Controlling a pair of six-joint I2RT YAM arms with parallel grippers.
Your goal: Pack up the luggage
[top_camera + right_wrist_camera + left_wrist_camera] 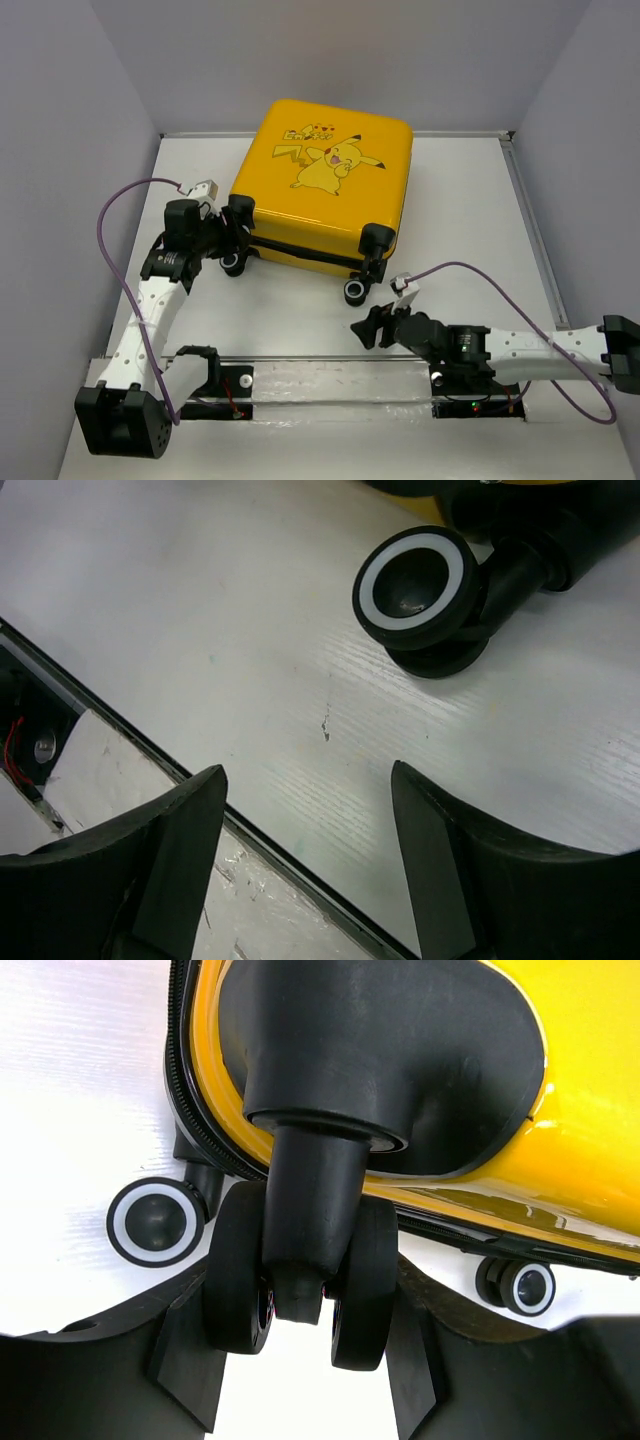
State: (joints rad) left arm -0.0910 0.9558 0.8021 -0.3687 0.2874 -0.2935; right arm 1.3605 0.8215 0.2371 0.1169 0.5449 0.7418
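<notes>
White table (pixel 470 200) holds closed yellow luggage (pixel 326 200), Pikachu print, lettering unreadable.

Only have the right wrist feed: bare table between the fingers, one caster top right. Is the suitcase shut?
Observer: Top view shows the luggage lying flat, shells together, Pikachu side up.
Operator: Where's the left arm?
Observer: At the suitcase's near-left corner; the left hand straddles a twin caster.
Operator: Clamped on it?
Observer: Left wrist view shows the fingers right beside both wheels; whether they press on them can't be told.
</notes>
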